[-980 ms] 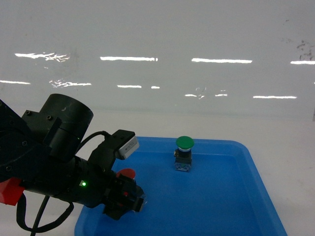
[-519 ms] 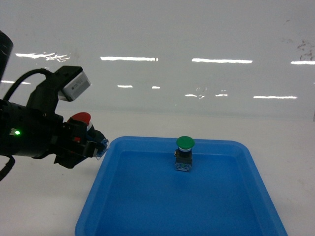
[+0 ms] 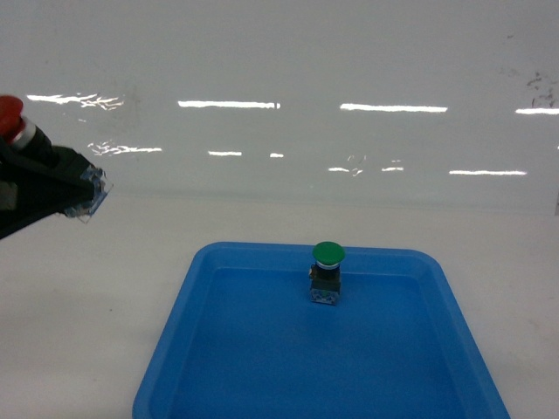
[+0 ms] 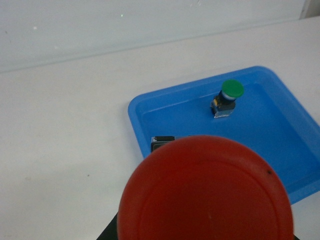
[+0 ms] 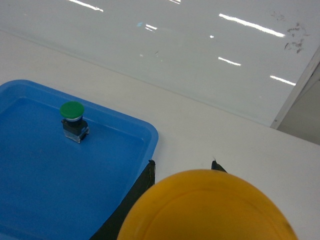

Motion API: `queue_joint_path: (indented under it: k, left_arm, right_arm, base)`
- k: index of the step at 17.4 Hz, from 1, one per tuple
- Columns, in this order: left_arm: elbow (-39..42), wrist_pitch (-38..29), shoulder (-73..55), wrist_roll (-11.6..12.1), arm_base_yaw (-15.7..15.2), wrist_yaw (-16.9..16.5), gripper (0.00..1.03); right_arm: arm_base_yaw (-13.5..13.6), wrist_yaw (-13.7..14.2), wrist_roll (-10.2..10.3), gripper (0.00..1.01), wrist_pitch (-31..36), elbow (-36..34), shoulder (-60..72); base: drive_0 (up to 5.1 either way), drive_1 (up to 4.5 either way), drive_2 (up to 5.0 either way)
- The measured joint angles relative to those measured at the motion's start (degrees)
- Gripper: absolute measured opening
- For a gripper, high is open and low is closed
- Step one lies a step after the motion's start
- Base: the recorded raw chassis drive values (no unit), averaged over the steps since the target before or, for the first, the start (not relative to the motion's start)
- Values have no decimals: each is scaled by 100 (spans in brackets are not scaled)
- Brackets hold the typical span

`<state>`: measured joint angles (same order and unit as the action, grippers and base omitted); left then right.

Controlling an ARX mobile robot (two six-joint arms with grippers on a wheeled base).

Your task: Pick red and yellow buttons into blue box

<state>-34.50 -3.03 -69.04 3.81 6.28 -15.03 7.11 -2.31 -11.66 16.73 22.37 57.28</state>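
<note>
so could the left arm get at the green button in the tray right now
Probably not: its end effector is already shut on the red button, well left of the tray. Nothing stands around the green button itself.

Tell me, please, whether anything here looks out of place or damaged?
Nothing stands out. The green button stands upright in the blue tray; the left gripper holds the red button, and the yellow button fills the right wrist view.

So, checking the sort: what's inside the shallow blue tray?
Only the green-capped push button stands upright inside the shallow blue plastic tray. Its near part is cut off in the head view.
</note>
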Motion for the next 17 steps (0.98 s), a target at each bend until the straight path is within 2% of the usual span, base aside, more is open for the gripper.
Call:
queue_joint_path:
  k: [8, 10, 13, 17]
  left_arm:
    - [-13, -37, 39, -79, 13, 11, 24]
    - [22, 83, 140, -59, -168, -63, 24]
    - [282, 483, 1003, -35, -404, -52, 24]
    - [326, 994, 2011, -37, -374, -216, 24]
  right_arm:
    - [0, -2, 0, 28, 0, 0, 0]
    - [0, -2, 0, 28, 0, 0, 0]
    - [0, -2, 0, 28, 0, 0, 0]
    - [-2, -2, 0, 28, 0, 0, 0]
  base:
    - [0, 0, 0]
    - [0, 0, 0]
    - [0, 0, 0]
    - [0, 0, 0]
